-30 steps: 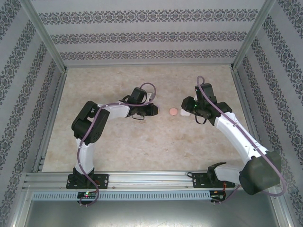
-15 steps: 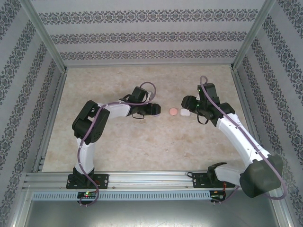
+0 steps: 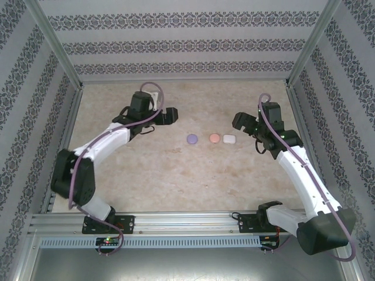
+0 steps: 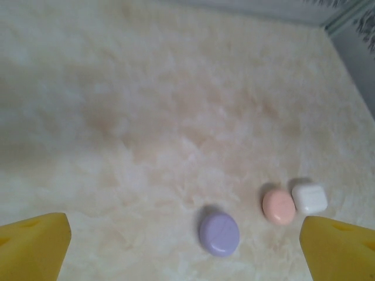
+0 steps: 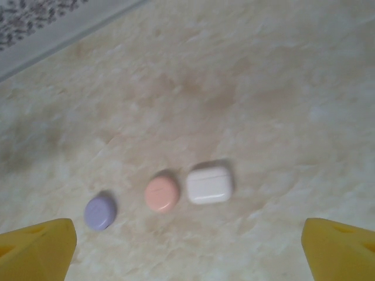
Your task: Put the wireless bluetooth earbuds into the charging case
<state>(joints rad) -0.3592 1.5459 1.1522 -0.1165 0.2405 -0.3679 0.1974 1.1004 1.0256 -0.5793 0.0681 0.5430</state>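
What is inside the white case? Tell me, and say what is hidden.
The white case lies shut on the table, lid seam closed, so its inside is hidden: whether earbuds are in it cannot be told. Nothing rests on top of it.

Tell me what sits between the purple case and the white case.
The pink case sits between the purple case and the white case, nearer the white one, in the top view.

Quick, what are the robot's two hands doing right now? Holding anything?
Left gripper with yellow fingertips: open, holding nothing.
Right gripper with yellow fingertips: open, holding nothing.
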